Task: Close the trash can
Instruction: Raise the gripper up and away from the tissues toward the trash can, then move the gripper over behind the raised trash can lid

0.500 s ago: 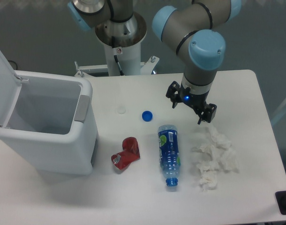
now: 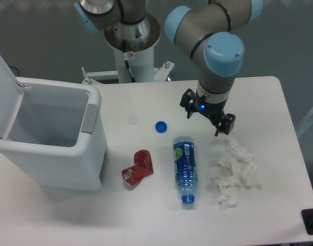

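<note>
The trash can point(image 2: 69, 164) is a big pale grey-white bin at the left of the table. It stands open, its lid point(image 2: 2, 92) tilted up at the far left edge and its inside showing empty. A grey latch tab point(image 2: 90, 119) sits on its right rim. My gripper point(image 2: 206, 118) hangs over the table's right half, far from the bin. Its two black fingers point(image 2: 223, 124) are spread apart with nothing between them.
A blue cap point(image 2: 161, 126) lies mid-table. A crushed red can point(image 2: 138, 168), a blue plastic bottle point(image 2: 184, 168) lying on its side and crumpled white tissue point(image 2: 233, 171) lie toward the front. The robot base point(image 2: 132, 46) stands behind the table.
The gripper and arm have shifted slightly to the left. The bin and the loose items have not moved.
</note>
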You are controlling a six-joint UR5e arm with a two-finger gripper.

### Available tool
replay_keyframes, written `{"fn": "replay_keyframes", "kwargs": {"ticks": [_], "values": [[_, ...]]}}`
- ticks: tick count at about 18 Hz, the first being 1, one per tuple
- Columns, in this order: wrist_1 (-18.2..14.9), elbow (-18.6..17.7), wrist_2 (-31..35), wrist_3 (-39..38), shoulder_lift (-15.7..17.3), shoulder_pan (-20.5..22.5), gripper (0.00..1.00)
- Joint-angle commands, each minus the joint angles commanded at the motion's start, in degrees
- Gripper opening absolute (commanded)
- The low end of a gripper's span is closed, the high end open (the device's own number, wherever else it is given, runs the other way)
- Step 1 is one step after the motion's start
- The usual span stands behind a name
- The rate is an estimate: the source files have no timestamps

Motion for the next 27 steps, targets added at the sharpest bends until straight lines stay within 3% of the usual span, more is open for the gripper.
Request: {"fn": "replay_keyframes", "kwargs": {"ticks": [4,8,14,19,22,24,27], "values": [[0.35,-3.34,0.0,-0.27,5.0,0.18,1.0],[-0.17,-3.96,0.09,-1.49,8.08,0.35,1.0],[-0.09,-4.05,-5.26,-13.95,14.76,-0.7,0.98],[0.09,-3.87,-13.7,-25.03,20.83,-3.16,0.77],[0.26,-3.87,-16.6,-30.92,22.94,-5.26,0.56],[0.26,-3.96,-17.48,-32.69,24.26,-7.02,0.33],[0.44,-3.96,-19.33,-39.35,26.36,-9.05,0.2]]}}
